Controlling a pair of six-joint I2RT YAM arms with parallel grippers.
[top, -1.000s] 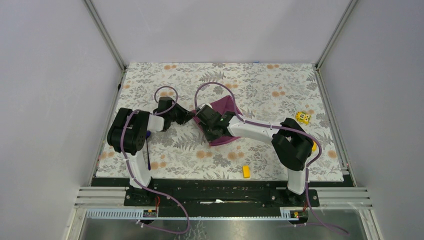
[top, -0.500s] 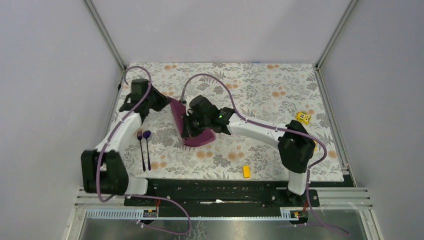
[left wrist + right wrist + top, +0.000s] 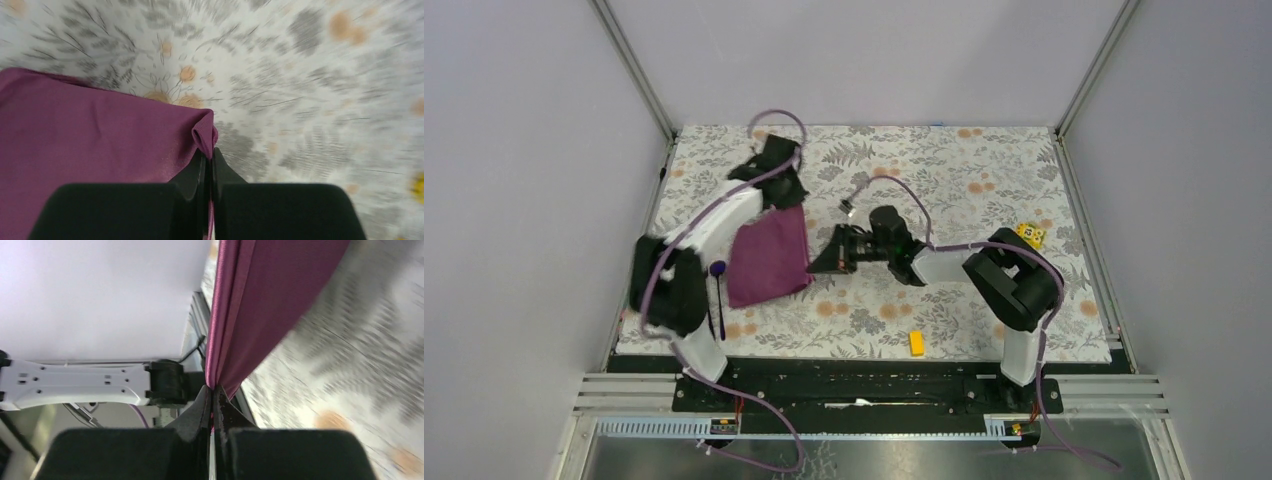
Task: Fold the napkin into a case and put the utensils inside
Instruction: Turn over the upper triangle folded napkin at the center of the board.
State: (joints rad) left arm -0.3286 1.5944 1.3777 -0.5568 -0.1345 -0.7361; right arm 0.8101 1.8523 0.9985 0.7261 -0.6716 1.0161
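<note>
The utensils [image 3: 718, 285] lie on the floral table cover [image 3: 944, 170] just left of the napkin's near left corner. The spoon head points away from the arm bases. The second stick is mostly hidden behind the left arm [image 3: 686, 262]. The napkin [image 3: 769, 258] is a plum-purple sheet, folded over and held between the two grippers. It is broad, not a narrow band, and whether its near edge rests on the cover cannot be determined. The left gripper [image 3: 781, 193] is at the napkin's far corner. In the left wrist view its fingers [image 3: 192, 175] are clenched on a small bunched tip of the cloth. The right gripper [image 3: 815, 267] is at the napkin's right edge, close to the near right corner. In the right wrist view its fingers [image 3: 227, 410] are pressed together on a doubled edge of the cloth, which runs taut away from them. A yellow block [image 3: 916, 343] lies to the right of the napkin, well apart from it, by the near edge of the cover. A larger yellow piece with dark marks [image 3: 1029, 235] lies far right of the napkin, beside the right arm [image 3: 1014, 285].
</note>
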